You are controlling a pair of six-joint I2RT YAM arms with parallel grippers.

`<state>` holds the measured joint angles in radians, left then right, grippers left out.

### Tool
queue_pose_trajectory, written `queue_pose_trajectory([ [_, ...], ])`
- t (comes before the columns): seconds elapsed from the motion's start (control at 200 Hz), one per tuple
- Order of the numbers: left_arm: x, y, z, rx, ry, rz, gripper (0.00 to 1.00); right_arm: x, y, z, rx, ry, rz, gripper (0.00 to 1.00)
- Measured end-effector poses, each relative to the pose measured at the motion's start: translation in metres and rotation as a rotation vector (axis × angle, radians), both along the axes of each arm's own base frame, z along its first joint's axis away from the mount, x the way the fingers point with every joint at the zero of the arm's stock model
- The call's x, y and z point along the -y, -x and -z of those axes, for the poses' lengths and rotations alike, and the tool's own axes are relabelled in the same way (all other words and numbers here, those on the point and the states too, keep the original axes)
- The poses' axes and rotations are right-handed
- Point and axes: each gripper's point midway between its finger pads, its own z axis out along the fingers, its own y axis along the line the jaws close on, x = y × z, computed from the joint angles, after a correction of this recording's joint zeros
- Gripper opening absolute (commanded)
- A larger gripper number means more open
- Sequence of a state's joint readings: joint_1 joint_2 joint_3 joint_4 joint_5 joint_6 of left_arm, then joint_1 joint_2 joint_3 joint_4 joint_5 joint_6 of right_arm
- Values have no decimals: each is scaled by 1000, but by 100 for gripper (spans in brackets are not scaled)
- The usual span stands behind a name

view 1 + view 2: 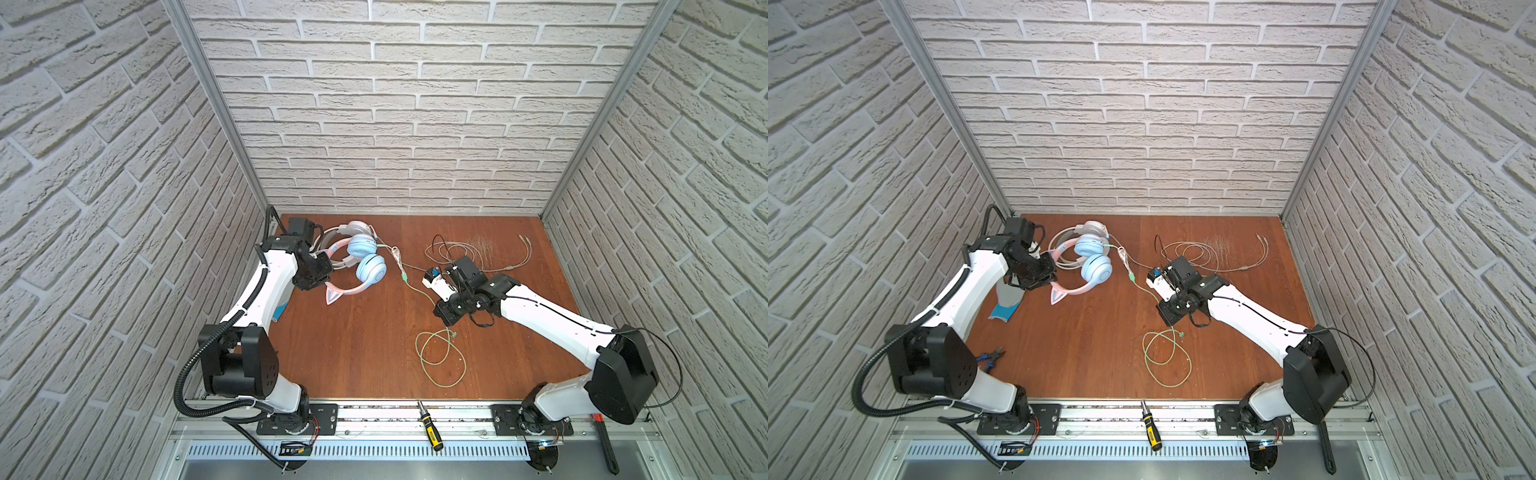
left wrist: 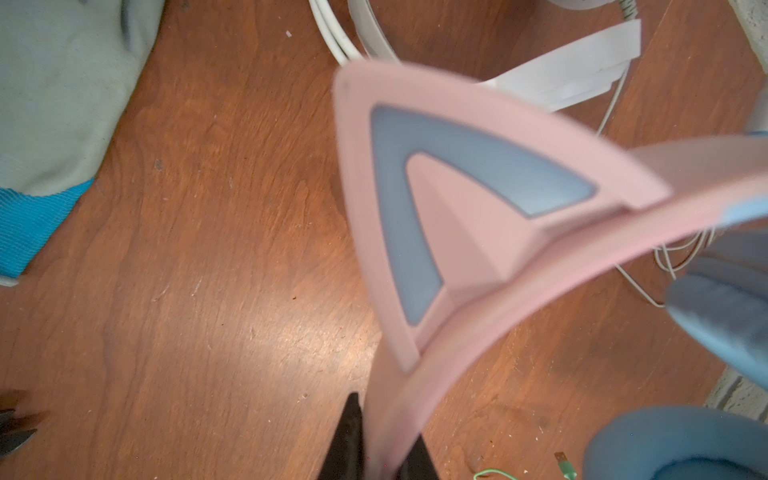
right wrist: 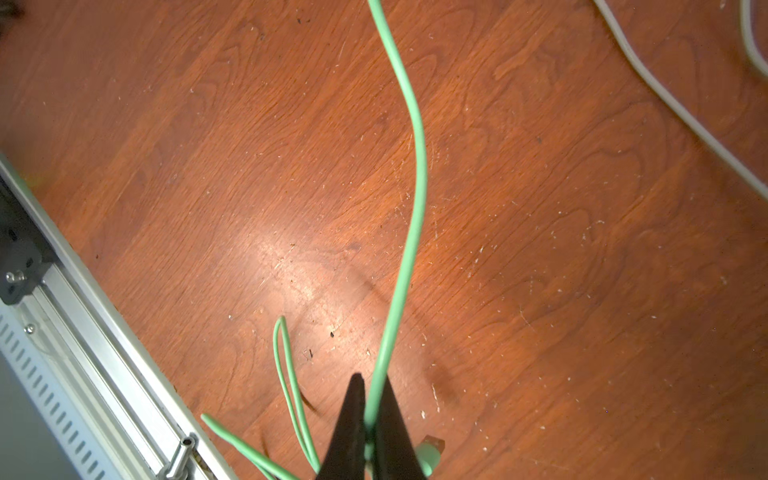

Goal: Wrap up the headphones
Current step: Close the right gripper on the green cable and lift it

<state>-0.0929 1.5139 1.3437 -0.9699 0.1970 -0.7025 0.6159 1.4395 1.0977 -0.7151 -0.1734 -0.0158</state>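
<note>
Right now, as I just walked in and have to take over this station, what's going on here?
The left gripper is shut on the pink headband of the cat-ear headphones at the back left of the table. The right gripper is shut on their green cable, partway along; the rest of it lies in loose loops nearer the front. White headphones lie just behind, untouched. The green cable is not wrapped yet.

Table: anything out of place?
Yes: stray non-task items. A grey-blue glove lies beside the left arm, pliers near its base, a screwdriver on the front rail, and a loose grey cable at the back right.
</note>
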Motion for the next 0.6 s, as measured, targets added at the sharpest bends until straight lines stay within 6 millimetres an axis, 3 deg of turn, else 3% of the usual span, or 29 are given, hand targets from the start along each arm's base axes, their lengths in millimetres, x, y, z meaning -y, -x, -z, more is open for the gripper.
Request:
queue_pose_trajectory([
  [0.335,21,-5,17,-46,-12,31,0,-22,32,-13,75,120,-282,6],
  [0.6,35,-11,17,-46,-24,66,0,-25,21,-12,120,206,-358,6],
])
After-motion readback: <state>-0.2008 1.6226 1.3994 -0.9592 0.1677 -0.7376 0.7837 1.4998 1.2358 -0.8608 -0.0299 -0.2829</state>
